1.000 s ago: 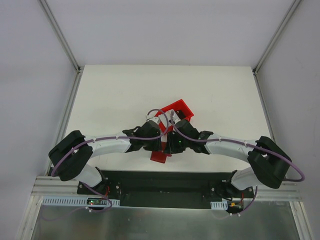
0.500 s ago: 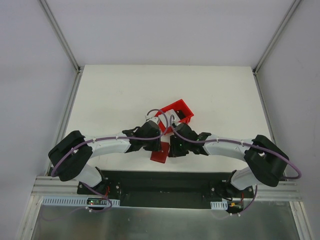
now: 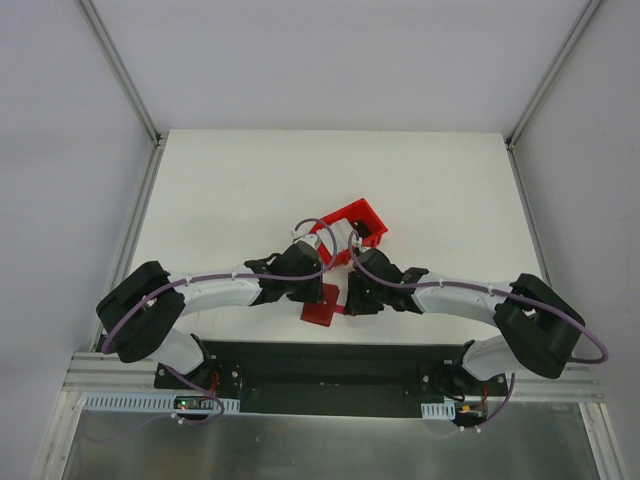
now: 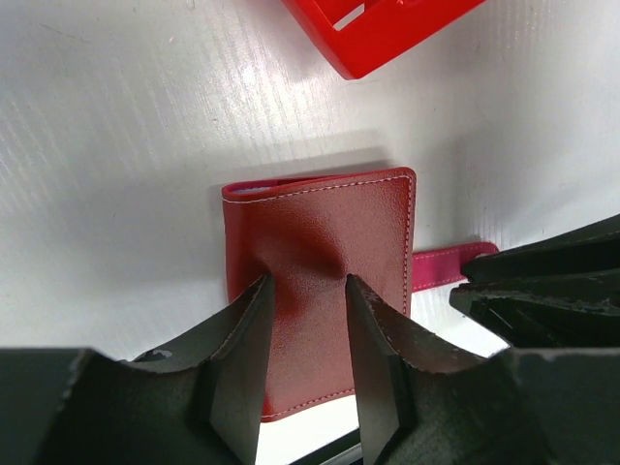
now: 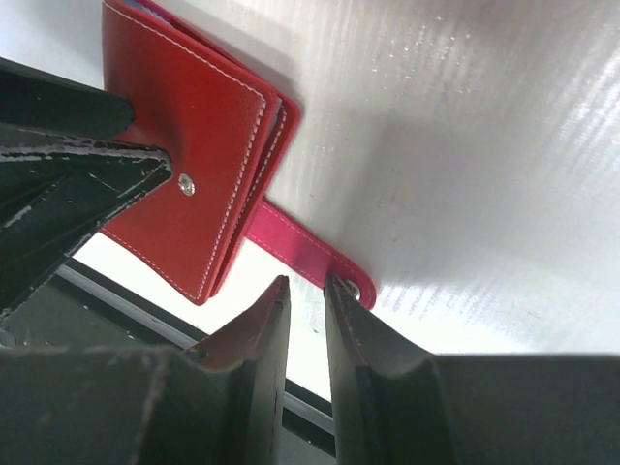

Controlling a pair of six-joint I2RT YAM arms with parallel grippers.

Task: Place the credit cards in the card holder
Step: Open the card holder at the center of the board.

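The card holder (image 3: 320,306) is a folded red wallet lying flat near the table's front edge. In the left wrist view my left gripper (image 4: 308,283) stands open on top of the card holder (image 4: 320,232), both fingertips pressing into its cover, which dimples between them. The wallet's pink closing tab (image 5: 300,247) sticks out flat on the table to its right. My right gripper (image 5: 306,281) has its jaws narrowly apart, tips at that tab, one tip touching its end by the snap. I can see white table and the black base plate's edge in the gap. The credit cards cannot be made out.
An open-topped red bin (image 3: 362,208) stands just behind the wallet, and its corner (image 4: 387,44) fills the top of the left wrist view. The black base plate (image 3: 320,362) runs along the table's near edge, close in front of the wallet. Both arms crowd the wallet.
My right gripper has drawn off the wallet toward the right and front, down to the tab, so more of the wallet shows. The left gripper and wallet stayed put.
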